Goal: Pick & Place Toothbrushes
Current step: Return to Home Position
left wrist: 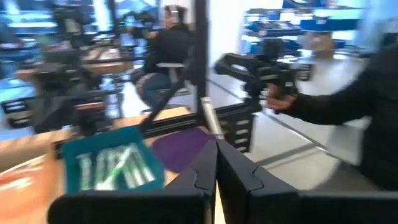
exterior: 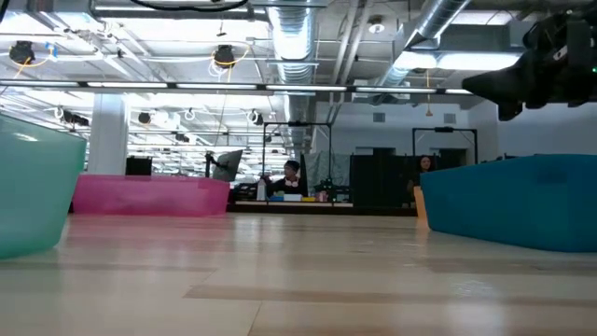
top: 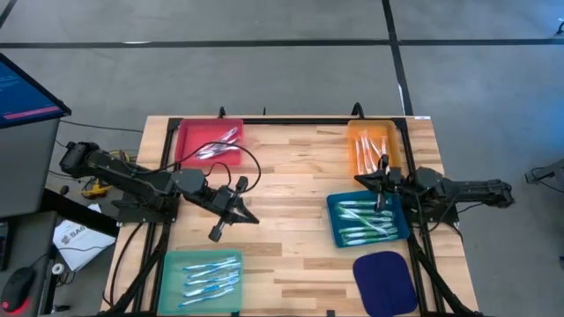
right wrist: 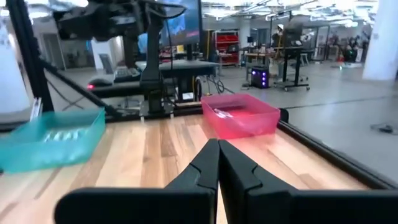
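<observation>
Where the counter (top: pixel 291 255) runs left of the blue tray (top: pixel 331 216), two trays sit well apart from it. Teal tray (top: pixel 172 299) on the near side, with toothbrushes (top: pixel 210 275) lying loosely side by side. Pink tray (top: pixel 187 141) on the far side, more toothbrushes heaped in it. Left gripper (left wrist: pixel 216 152) hangs over bare wood between those two, well left of the blue tray and pointing toward it; jaws pressed together, gripping nothing. Right gripper (right wrist: pixel 218 149) hangs just past the blue tray's far edge, pointing left; jaws also pressed together, empty. Orange tray (top: pixel 352 150) just beyond the blue tray, toothbrushes inside. Blue tray holds a spread of toothbrushes. Purple mat (top: pixel 385 276) lies just nearer than the blue tray.
</observation>
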Controlling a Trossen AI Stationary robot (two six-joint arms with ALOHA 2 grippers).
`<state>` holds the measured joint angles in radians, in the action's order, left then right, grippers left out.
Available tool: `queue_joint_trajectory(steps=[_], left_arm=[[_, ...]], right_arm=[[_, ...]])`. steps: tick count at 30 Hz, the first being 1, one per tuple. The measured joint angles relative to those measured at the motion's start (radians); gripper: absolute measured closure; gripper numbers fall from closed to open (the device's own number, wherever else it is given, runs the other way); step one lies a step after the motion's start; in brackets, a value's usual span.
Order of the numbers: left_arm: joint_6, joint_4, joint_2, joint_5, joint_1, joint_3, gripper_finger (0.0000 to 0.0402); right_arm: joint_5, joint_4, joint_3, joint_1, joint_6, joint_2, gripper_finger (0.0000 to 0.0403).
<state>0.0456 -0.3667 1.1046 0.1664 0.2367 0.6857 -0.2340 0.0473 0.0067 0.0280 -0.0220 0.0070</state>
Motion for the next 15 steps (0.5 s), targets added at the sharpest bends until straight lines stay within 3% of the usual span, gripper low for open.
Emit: queue_joint_trajectory(steps=[7,15], left_arm=[[-0.004,0.029,0.000,0.008,0.000,0.000,0.0400],[-0.026,0.064,0.000,-0.203,0.000,0.000,0.0400]], right_arm=[[-0.018,0.002,0.000,-0.019,-0.113,0.000,0.0403],[-0.018,0.003,0.000,-0.018,-0.118,0.000,0.0403]])
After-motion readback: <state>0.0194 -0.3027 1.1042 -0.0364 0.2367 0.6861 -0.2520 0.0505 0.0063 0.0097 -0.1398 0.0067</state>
